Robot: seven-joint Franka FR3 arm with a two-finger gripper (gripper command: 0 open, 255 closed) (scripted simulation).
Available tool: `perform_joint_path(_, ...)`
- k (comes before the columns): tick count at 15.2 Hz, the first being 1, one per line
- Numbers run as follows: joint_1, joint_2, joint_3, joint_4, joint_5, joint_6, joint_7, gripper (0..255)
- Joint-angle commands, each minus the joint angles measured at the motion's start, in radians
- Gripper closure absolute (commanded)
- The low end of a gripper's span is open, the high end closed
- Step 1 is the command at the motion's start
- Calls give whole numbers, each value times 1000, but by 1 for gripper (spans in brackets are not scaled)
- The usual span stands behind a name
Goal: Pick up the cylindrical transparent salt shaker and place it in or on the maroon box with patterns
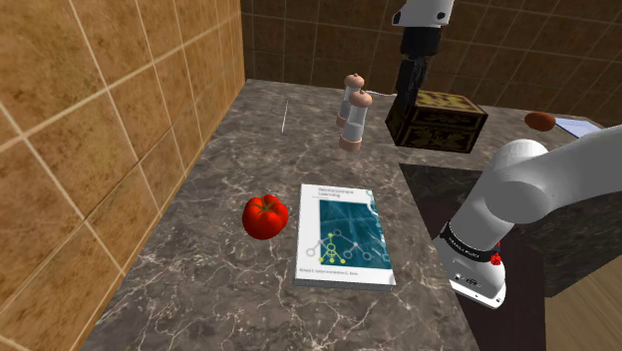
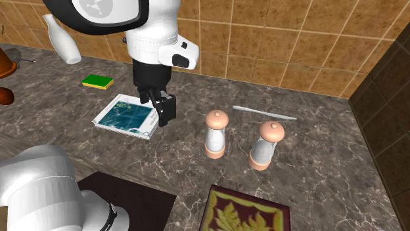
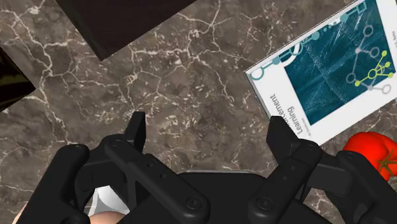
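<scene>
Second exterior view, centre: two alike clear shakers with pinkish caps, left shaker [image 2: 217, 134] and right shaker [image 2: 266, 146], upright and apart on marble counter [image 2: 328, 164]. Left of them: gripper [image 2: 162, 113], fingers spread wide, clasping nothing, near book [image 2: 125, 117]. Bottom edge: patterned maroon box [image 2: 246, 211]. Wrist view, lower right: tomato [image 3: 375, 156] beside book.

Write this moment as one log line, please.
pincer: open, empty | shaker, twin shaker: upright on counter | maroon box: nothing on top
</scene>
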Motion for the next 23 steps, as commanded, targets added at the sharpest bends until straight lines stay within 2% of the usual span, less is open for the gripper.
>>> perform_joint_path(1, 0, 0, 0, 0, 0, 0, 0, 0)
perform_joint_path(12, -64, 254, -118, 109, -1, 311, -60, 0)
perform_joint_path(20, -63, 278, -120, 32, 8, 424, -67, 0)
perform_joint_path(23, -63, 279, -120, 25, 9, 431, -67, 0)
